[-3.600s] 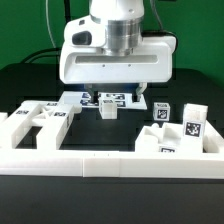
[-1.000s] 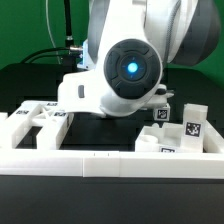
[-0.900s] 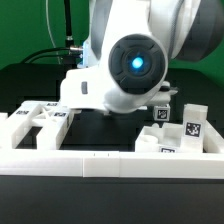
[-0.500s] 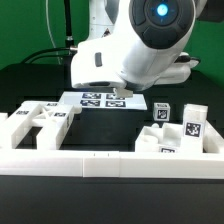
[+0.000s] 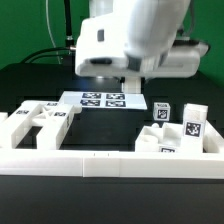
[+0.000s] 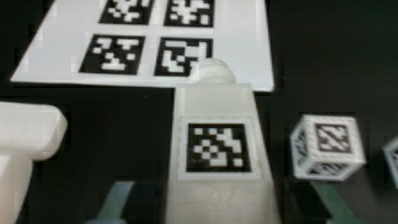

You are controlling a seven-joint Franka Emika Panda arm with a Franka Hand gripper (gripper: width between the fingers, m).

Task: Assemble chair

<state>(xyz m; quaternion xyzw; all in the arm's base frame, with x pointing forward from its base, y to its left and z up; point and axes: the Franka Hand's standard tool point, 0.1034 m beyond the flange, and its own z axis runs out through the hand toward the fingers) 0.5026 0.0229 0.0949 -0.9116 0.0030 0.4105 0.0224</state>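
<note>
Fingers (image 6: pixel 119 202) clamped on blocky white plastic post (image 6: pixel 221 120), smooth, round-tipped, square-tagged.

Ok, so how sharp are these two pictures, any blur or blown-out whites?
Exterior view: the arm looks motion-smeared, while the marker board and the chair pieces in front look fairly crisp, their white nearly featureless. Wrist view: soft all over; the tags on the post and the small cube have fuzzy edges.
</note>
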